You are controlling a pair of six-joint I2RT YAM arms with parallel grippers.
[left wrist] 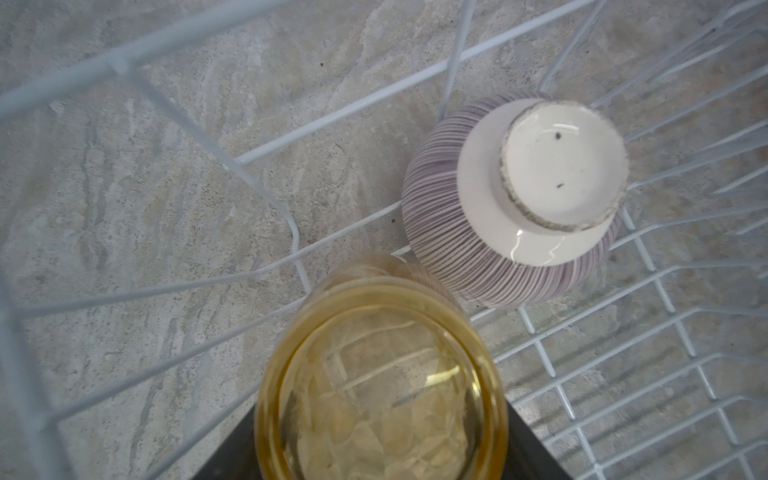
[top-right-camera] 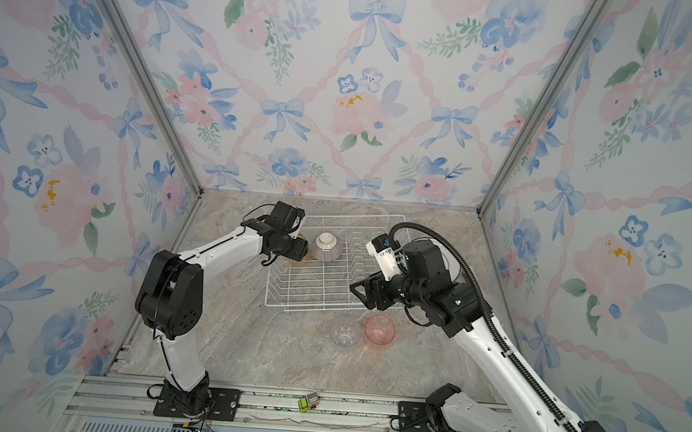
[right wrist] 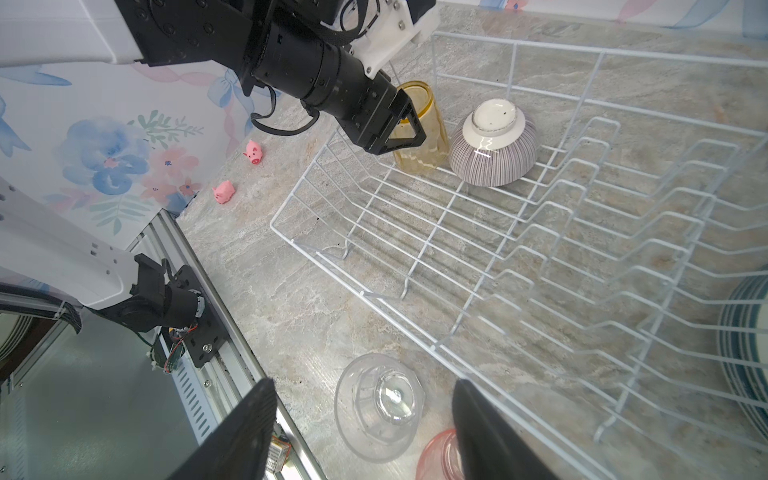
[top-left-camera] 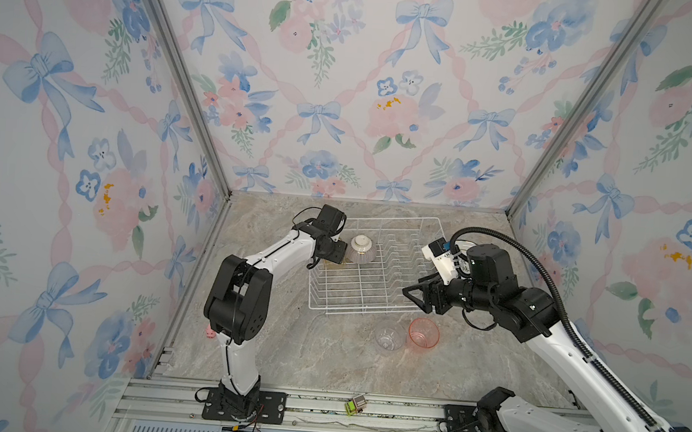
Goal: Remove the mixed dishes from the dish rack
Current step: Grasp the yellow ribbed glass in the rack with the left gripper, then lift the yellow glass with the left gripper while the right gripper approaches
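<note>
Left gripper (right wrist: 409, 124) straddles the yellow tumbler (right wrist: 428, 141) in the ten o'clock corner of the dish rack (right wrist: 600, 52); whether it clamps I cannot tell. The ribbed purplish bowl (right wrist: 492, 153) sits overturned at the tumbler's three o'clock. Right gripper (top-left-camera: 416, 300) hangs wide and empty at the rack's four o'clock

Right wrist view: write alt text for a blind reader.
The left gripper straddles a yellow tumbler beside an inverted ribbed purplish bowl in a corner of the wire dish rack. On the counter outside, a clear tumbler and a pink tumbler sit near the open right gripper.
</note>
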